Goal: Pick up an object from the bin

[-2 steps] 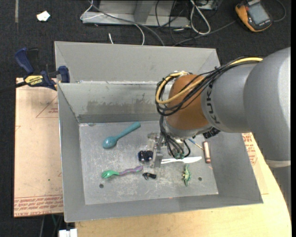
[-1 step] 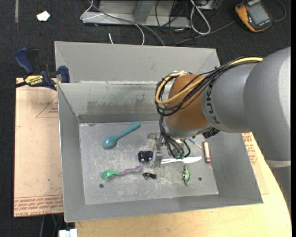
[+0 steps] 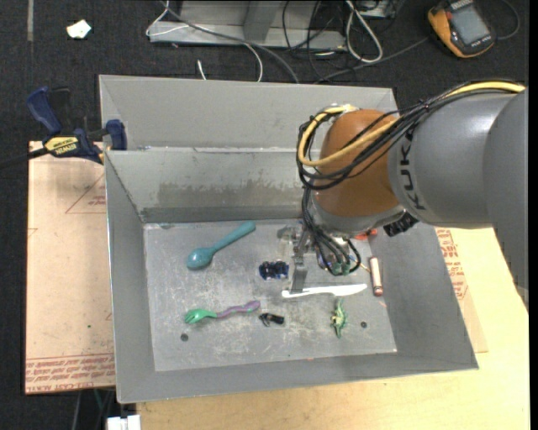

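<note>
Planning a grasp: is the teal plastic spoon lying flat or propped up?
Lying flat: the teal plastic spoon rests lengthwise on the bin floor.

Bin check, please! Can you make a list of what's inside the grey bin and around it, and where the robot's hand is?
Surface: grey metal bin, floor scuffed.
Job's things: small dark blue thing and white stick, nearest the gripper, mid-bin.
Clutter: teal spoon; green and purple utensil; small black piece; green figure; pinkish tube. All lie apart.
Grippers: gripper low over the floor, between blue thing and stick.
Cables: yellow and black cables loop over the orange wrist cover.
Surroundings: loose cables and an orange device behind the bin.
</note>
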Controlling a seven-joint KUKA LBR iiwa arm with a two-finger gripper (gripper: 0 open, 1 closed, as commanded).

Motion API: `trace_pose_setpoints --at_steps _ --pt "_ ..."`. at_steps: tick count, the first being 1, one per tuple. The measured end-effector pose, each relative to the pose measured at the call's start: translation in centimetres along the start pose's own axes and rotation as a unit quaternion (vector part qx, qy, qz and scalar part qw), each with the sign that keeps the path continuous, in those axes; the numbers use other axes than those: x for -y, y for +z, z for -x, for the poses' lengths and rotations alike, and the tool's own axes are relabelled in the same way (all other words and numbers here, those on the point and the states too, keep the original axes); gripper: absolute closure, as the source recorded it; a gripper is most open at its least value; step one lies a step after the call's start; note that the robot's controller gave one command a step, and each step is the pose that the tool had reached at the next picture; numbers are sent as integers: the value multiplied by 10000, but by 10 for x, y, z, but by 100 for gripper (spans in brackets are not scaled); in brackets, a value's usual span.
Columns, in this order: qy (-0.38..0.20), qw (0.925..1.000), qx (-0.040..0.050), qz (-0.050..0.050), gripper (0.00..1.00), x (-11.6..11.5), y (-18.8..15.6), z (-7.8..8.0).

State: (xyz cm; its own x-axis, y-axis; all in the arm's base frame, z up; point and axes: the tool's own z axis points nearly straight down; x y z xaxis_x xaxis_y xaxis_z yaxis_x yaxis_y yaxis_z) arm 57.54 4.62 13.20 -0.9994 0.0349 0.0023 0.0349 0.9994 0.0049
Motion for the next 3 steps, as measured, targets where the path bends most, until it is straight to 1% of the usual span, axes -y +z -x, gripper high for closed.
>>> trace_pose_setpoints --at_steps 1,2,3 --pt "-46 10000 65 4 100 -1 -10 4" --pt "-8 10000 -22 2 100 3 -40 3" --pt "-22 10000 50 7 100 1 -66 5"
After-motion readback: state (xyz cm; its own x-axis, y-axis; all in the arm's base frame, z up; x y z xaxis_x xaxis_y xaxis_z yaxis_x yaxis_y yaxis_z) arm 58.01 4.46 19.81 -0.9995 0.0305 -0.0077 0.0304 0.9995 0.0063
